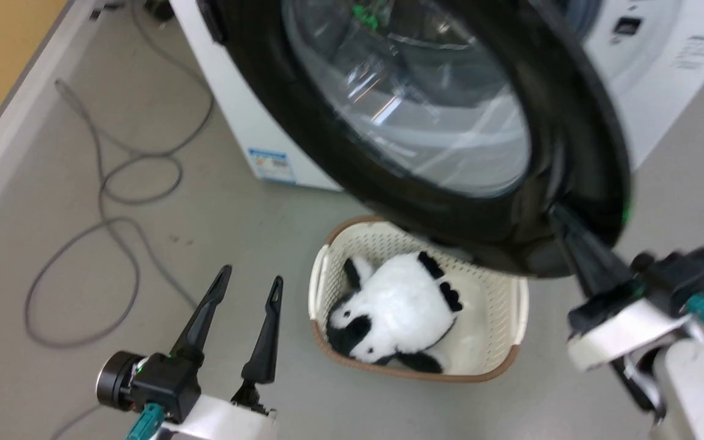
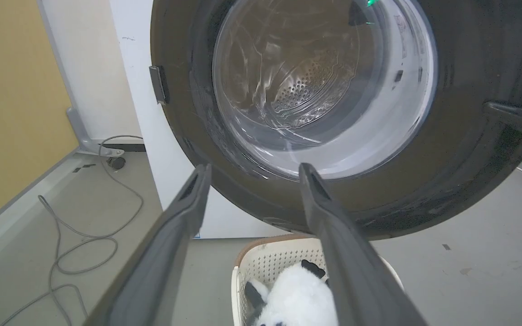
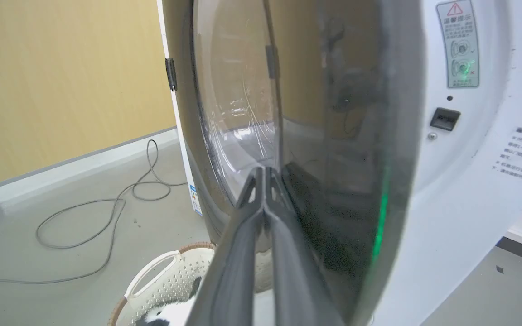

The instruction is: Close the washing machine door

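Right end effector (image 3: 265, 172) – fingers pressed together, tips lost against the dark rim of the washing machine door (image 1: 413, 104), swung open above a basket (image 1: 321, 269) whose far edge it hides. Left end effector (image 1: 248, 282) spread – well apart.

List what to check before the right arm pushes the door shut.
1. Right gripper shut, tips against the door: ok.
2. Left gripper open and apart from the door: ok.
3. Latch slot on the machine uncovered: ok.
4. Gap between door and machine free: cannot tell, the door hides most of it.
5. Basket below the door's lower rim clears the swing: cannot tell.
6. Door latched: not ok, it stands ajar.
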